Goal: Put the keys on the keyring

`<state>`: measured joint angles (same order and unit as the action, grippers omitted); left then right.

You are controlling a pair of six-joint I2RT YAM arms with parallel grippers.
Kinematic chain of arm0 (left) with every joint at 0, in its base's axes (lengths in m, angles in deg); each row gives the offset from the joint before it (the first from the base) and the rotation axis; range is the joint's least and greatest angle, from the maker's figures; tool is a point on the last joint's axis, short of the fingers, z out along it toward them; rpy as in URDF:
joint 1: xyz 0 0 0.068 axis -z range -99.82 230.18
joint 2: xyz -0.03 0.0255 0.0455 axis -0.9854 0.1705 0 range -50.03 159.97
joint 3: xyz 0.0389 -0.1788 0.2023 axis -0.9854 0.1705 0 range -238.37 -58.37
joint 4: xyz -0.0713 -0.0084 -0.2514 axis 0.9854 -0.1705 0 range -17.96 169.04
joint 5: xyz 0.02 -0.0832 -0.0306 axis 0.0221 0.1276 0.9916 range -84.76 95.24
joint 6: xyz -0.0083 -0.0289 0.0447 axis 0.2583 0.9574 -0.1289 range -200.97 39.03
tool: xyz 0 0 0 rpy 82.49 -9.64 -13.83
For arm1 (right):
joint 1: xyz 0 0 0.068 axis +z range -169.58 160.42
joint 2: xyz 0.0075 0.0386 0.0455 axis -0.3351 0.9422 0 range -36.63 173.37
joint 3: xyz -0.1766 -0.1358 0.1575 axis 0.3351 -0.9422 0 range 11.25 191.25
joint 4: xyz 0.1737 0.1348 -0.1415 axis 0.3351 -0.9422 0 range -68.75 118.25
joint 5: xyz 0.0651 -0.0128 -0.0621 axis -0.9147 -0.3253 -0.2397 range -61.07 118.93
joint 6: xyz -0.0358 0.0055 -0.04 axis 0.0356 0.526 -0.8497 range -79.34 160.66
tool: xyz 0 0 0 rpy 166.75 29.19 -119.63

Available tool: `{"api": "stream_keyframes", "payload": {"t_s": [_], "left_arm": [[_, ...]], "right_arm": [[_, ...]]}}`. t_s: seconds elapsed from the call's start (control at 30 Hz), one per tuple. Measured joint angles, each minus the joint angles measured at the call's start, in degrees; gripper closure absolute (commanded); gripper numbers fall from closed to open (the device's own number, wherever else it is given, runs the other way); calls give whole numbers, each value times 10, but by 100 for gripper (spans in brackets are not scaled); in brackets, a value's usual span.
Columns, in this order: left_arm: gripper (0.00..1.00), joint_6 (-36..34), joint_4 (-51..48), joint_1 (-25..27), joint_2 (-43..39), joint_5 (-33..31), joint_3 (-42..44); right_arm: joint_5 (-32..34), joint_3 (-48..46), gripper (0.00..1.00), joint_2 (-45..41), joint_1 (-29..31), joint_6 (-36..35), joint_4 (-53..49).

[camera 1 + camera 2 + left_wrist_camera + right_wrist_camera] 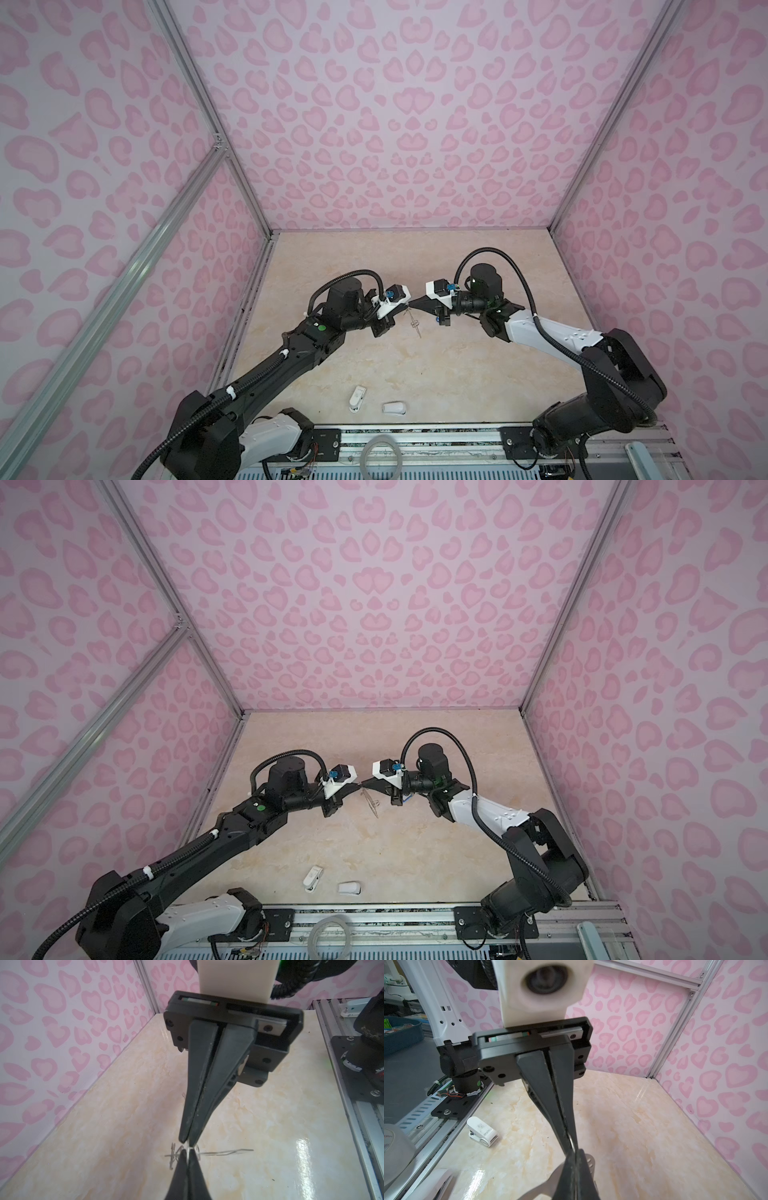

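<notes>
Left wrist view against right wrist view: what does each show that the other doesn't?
Only the left wrist view: the right gripper head-on, with its white camera block above it.
Only the right wrist view: the left gripper head-on, the flat face of the keyring behind the tips, and a white clip on the table.
Both: the grippers tip to tip with jaws closed, a small wire ring between the tips, and the marble table.
</notes>
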<state>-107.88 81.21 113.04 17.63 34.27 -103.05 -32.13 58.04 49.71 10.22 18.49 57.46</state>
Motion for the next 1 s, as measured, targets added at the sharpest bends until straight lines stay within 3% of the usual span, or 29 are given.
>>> {"api": "stream_keyframes", "payload": {"t_s": [0.17, 0.33, 1.0], "left_arm": [[97, -7, -3, 0, -1, 1, -4], [97, -15, -5, 2, -1, 6, -10], [97, -56, -51, 28, 25, 11, -55]], "right_arm": [[24, -33, 75, -37, -29, -13, -1], [45, -28, 76, -67, -32, -66, -72], [88, -7, 81, -97, 7, -120, -150]]}}
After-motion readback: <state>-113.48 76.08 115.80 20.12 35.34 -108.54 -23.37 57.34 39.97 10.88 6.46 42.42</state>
